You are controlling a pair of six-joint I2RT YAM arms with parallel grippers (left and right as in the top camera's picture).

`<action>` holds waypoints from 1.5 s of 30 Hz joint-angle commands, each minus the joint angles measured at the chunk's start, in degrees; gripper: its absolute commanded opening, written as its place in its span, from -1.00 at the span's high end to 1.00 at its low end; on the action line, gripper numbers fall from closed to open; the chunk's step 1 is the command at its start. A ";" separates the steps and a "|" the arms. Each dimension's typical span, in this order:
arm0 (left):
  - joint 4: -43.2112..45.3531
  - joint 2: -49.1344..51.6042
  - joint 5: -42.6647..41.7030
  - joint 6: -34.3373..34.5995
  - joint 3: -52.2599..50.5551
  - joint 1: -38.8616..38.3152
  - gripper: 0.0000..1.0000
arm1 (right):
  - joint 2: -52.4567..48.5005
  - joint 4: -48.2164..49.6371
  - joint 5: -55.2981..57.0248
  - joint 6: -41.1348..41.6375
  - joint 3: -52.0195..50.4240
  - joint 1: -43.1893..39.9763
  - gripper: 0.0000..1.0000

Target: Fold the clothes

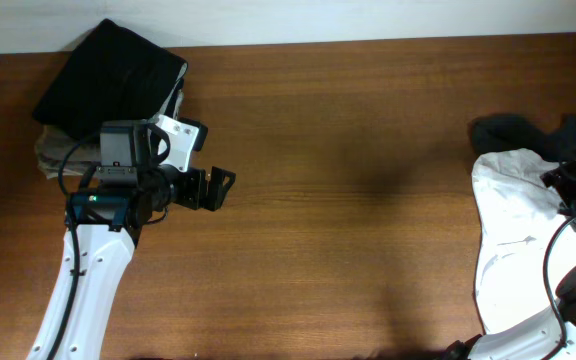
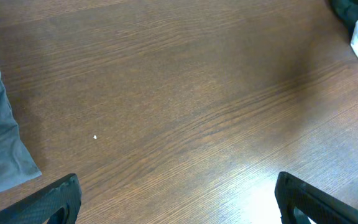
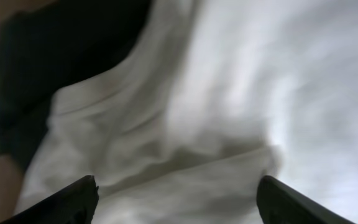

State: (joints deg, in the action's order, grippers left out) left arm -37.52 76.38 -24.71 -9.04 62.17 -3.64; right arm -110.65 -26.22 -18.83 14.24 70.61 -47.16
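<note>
White garment (image 1: 508,240) lying crumpled at right edge of table (image 1: 368,150), dark garment (image 1: 513,130) touching its far side. Right gripper (image 3: 176,199) hovering close over white cloth, jaws apart, gripping nothing. Left gripper (image 1: 219,190) hanging over bare wood, jaws apart, near folded stack (image 1: 108,75) at far-left corner.

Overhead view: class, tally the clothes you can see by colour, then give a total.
Black: 2, left black piece and right black piece
White: 1, white piece
Grey: 1, grey piece
Total: 4 visible
</note>
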 commanded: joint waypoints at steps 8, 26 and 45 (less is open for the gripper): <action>0.11 -0.52 -0.83 -0.94 0.85 -0.11 -0.98 | -4.87 -1.27 6.56 -2.03 1.09 1.44 0.09; -0.26 -0.52 -4.11 -1.36 0.90 -0.07 -0.98 | 26.49 -3.54 -20.76 4.94 4.00 20.63 0.92; -0.48 -0.52 -1.16 -1.40 2.36 -0.07 -0.98 | 30.51 7.58 -8.50 8.46 3.98 78.82 0.57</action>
State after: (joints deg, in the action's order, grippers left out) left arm -37.98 76.38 -27.38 -9.45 62.59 -3.64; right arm -80.25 -18.61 -28.32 23.92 73.56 28.51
